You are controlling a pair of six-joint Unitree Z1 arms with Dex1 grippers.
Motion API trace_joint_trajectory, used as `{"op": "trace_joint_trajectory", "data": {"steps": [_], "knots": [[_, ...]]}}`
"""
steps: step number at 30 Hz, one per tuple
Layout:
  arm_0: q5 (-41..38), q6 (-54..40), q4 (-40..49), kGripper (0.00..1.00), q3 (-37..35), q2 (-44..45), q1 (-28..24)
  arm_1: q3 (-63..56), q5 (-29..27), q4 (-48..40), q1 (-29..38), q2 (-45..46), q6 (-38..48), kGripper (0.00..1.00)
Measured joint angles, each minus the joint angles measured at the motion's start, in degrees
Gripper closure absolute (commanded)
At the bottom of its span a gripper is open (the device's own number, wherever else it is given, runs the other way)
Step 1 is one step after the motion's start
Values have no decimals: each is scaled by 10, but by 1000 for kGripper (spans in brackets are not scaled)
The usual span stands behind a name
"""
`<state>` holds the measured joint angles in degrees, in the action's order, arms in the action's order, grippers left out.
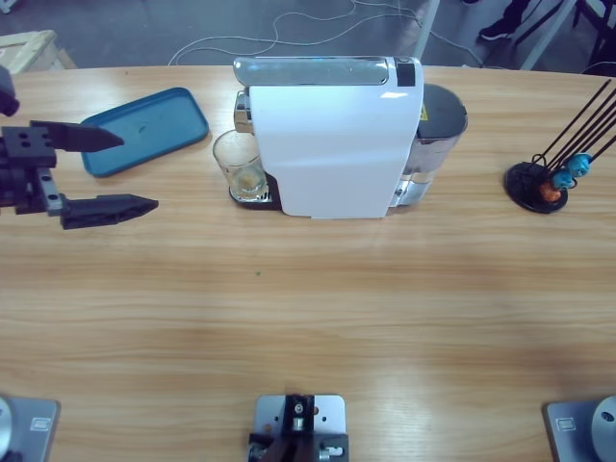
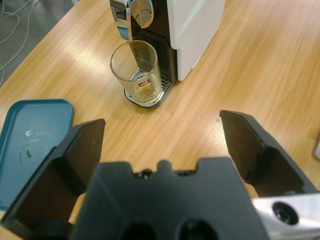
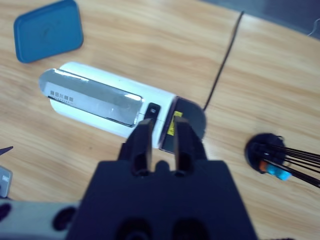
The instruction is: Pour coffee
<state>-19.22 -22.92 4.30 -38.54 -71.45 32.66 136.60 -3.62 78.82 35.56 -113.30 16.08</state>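
Approach step: left end effector (image 1: pixel 108 171) is spread wide, empty, facing the glass (image 1: pixel 238 166) under the machine (image 1: pixel 332 135). Right end effector (image 3: pixel 162 145) is nearly closed, overhead. Next: advance and grasp.

High view: fixed overhead, facing down at an angle on the wooden table (image 1: pixel 308 308), coffee machine (image 1: pixel 332 135) at upper centre. Left wrist view: low and close, looking obliquely along the left gripper (image 2: pixel 162 145) toward the machine's (image 2: pixel 192 30) spout end, glass tumbler (image 2: pixel 139 72) in front of it, blue tray (image 2: pixel 35 140) nearer the camera. Right wrist view: high above the machine (image 3: pixel 107 107), facing down past the right gripper (image 3: pixel 162 142). All three views share the machine and tray (image 1: pixel 144 130) (image 3: pixel 47 30); capsule rack (image 1: pixel 544 183) (image 3: pixel 270 155) appears in high and right wrist views.
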Motion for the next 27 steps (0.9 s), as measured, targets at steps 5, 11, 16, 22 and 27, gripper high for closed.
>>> {"op": "trace_joint_trajectory", "data": {"steps": [5, 11, 16, 22, 27], "knots": [[2, 0, 0, 0, 0, 0, 0, 11, 4, 2, 0, -32, -3, 1000], [2, 0, 0, 0, 0, 0, 0, 11, 4, 17, 0, -53, -3, 1000], [2, 0, 0, 0, 0, 0, 0, 11, 2, 22, 0, -65, -10, 1000], [2, 0, 0, 0, 0, -4, 0, 14, 0, 23, 2, -74, -12, 1000], [2, 0, 0, 0, 0, -7, 0, 18, 0, 23, 8, -86, -12, 1000]]}}
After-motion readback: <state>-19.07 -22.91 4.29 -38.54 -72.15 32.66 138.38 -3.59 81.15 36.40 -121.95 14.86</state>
